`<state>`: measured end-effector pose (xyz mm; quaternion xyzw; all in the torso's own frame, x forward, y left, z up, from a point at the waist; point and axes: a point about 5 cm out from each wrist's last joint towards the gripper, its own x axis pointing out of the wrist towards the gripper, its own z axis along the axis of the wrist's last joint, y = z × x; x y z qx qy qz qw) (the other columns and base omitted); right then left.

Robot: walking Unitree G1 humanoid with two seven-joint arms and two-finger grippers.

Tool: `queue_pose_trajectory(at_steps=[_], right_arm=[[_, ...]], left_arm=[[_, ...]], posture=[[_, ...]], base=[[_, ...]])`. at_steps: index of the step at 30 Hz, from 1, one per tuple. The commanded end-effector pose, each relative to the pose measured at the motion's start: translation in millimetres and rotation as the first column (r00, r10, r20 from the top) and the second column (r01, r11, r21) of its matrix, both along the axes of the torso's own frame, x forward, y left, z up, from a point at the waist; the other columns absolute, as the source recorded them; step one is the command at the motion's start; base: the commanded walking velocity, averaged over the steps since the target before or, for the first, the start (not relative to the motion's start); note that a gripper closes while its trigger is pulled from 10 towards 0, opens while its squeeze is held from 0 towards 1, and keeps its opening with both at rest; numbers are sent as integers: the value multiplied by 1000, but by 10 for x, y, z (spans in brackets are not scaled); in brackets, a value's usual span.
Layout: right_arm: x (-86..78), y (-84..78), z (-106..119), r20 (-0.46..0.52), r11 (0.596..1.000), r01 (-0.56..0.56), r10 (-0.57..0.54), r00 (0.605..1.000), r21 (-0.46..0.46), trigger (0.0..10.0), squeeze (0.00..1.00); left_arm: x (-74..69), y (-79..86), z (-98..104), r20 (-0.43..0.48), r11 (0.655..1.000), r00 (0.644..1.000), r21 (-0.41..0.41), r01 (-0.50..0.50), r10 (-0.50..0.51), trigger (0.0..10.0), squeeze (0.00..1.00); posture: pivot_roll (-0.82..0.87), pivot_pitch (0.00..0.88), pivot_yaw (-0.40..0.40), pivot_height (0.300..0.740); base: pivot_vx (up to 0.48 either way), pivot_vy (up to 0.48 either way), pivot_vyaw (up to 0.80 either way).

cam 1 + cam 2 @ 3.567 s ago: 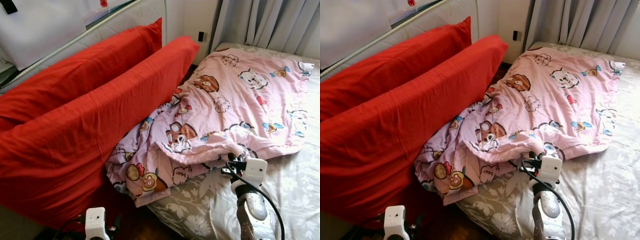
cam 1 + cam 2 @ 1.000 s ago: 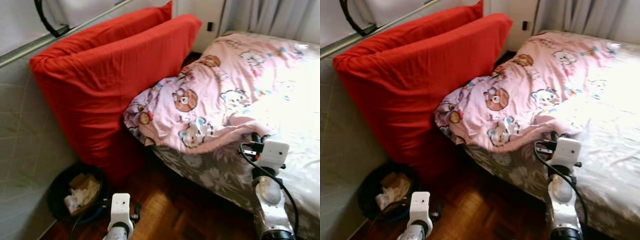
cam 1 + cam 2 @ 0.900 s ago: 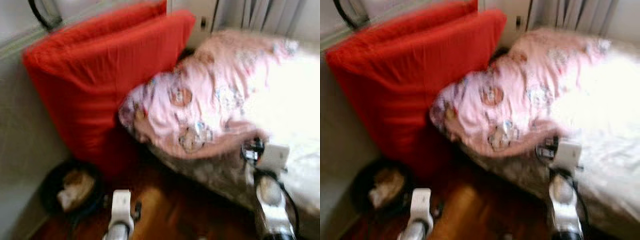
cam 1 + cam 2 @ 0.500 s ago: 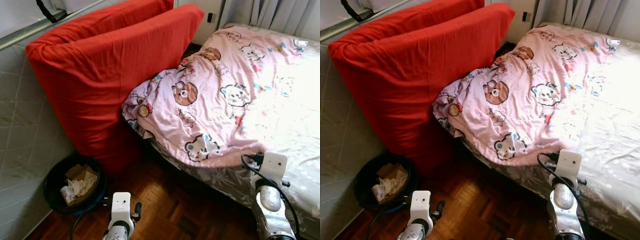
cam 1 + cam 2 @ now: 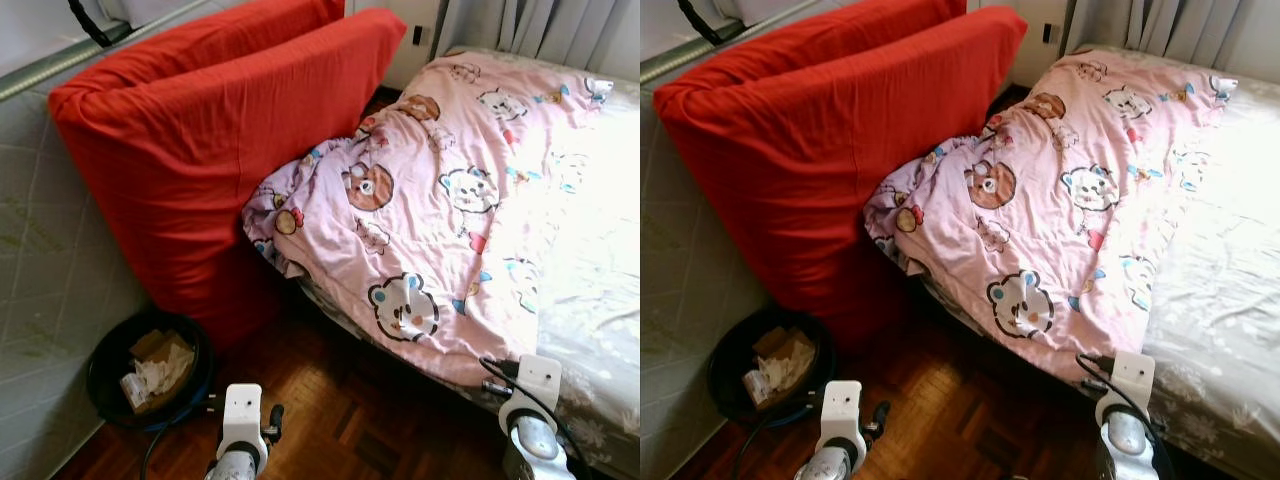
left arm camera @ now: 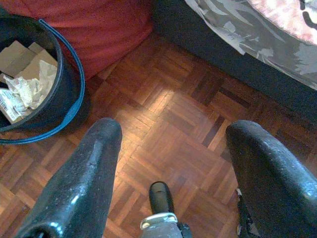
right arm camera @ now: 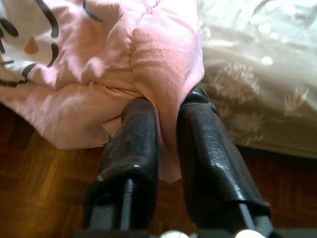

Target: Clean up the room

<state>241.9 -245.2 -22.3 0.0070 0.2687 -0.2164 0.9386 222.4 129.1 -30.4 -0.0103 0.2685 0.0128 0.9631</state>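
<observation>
Blanket [image 5: 440,190], pink with cartoon bears, lay spread over the bed [image 5: 600,330] with its near corner hanging off the mattress edge, and that corner was pinched between the jaws of the right gripper [image 7: 166,134], which were clenched on a fold of the fabric. The cloth bunched just above the two black fingers [image 7: 133,144] and ran away from them up onto the grey floral sheet, while parquet floor [image 6: 163,129] showed beneath them.

To do this pull well, I judged the grip should stay firm and the draw run low and even toward the bed's foot, so the crumpled part against the red cushions [image 5: 220,130] would unfold rather than drag the whole cover off the mattress.

Left gripper [image 6: 168,148] hung idle over the floor, its jaws released and wide apart, holding nothing. Ahead of those open jaws and off to one side stood a dark bin [image 6: 64,94] with a blue rim, on the floor beside the red cushions. Inside it lay crumpled paper [image 6: 22,89] and pieces of cardboard [image 6: 17,57], filling it only partway.
</observation>
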Motion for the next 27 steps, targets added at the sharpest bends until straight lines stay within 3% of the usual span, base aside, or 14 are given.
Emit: queue_pose_trajectory(at_steps=[1, 9, 10, 11, 12, 18, 23, 27], right_arm=[[-91, -29, -80, -36, 1000, 22, -22, 999, 15, 10000, 1000], [-314, -16, -258, -94, 999, 1, 4, 996, 53, 10000, 980], [-339, -17, -275, -98, 998, 4, 2, 995, 59, 10000, 565], [-368, -15, -296, -108, 998, 3, 4, 994, 64, 10000, 349], [-396, -4, -320, -115, 997, -2, 11, 993, 80, 10000, 0], [-554, 219, -491, -159, 966, -104, 145, 977, 237, 10000, 0], [-796, 304, -652, -316, 962, -132, 206, 926, 241, 10000, 0], [-777, 326, -646, -302, 957, -156, 228, 925, 247, 10000, 0]], left_arm=[[-31, -35, -37, -19, 1000, 1000, -16, -8, 8, 10000, 0], [-32, -39, -40, -20, 1000, 1000, -18, -10, 10, 10000, 0], [-32, -39, -41, -20, 1000, 1000, -19, -11, 11, 10000, 0], [-33, -39, -41, -20, 1000, 1000, -19, -11, 11, 10000, 0], [-32, -39, -42, -21, 1000, 1000, -19, -11, 11, 10000, 0], [-24, -40, -46, -28, 1000, 1000, -20, -10, 10, 10000, 0], [-24, -48, -49, -30, 999, 999, -27, -40, 39, 10000, 0], [-25, -45, -49, -31, 998, 998, -26, -49, 49, 10000, 0]], posture=[[-61, 142, 38, 740], [-58, 139, 35, 740], [-61, 138, 35, 740], [-61, 138, 35, 740], [-61, 138, 35, 740], [-77, 137, 43, 740], [-53, 129, 35, 740], [-62, 131, 36, 740]], base=[[0, 0, 0], [0, 0, 0], [0, 0, 0], [0, 0, 0], [0, 0, 0], [0, 0, 0], [0, 0, 0], [0, 0, 0]])
